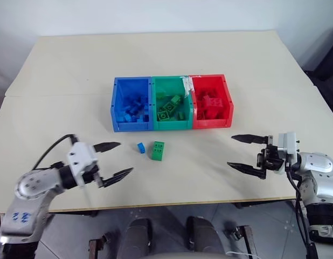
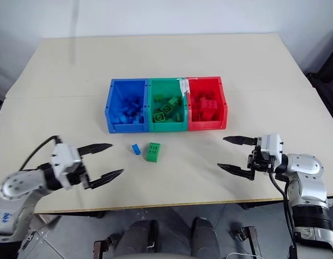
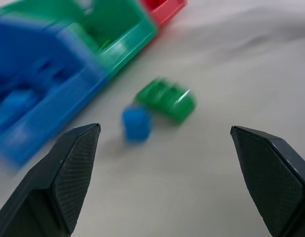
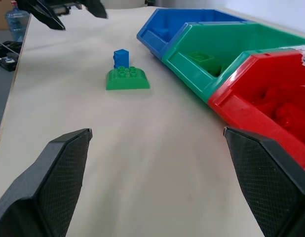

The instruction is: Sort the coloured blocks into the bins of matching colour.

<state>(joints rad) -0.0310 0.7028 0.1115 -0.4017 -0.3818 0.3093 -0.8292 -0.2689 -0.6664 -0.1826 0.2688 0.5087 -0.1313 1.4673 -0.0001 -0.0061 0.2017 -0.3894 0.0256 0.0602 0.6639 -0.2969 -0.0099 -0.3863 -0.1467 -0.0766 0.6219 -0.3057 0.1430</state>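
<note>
Left claw (image 1: 113, 159) hovers low over the worktop (image 1: 69, 65) nr its front edge, left of centre, fingers spread wide, nothing held. It aims fwd and toward the middle. Just ahead of its tips, a little further from the front edge, lie two loose blocks: a tiny blue block (image 1: 141, 148) and, just beside it on the side away from the claw, a green block (image 1: 158, 150). They sit close together but appear not to touch. The green block's long axis runs roughly front-to-back on the worktop.

Right claw (image 1: 246, 153) hovers nr the front edge on the right side, fingers also wide apart and empty, pointing inward toward the middle. It's well apart from both blocks.

Behind the blocks, mid-worktop, stand the bins (image 1: 153, 127), joined in a row: blue on the left, green in the middle, red on the right, each already holding matching blocks.

Judgement: left arm is nearer; the blue block is its closest pick, w/ the blue bin straight behind.
</note>
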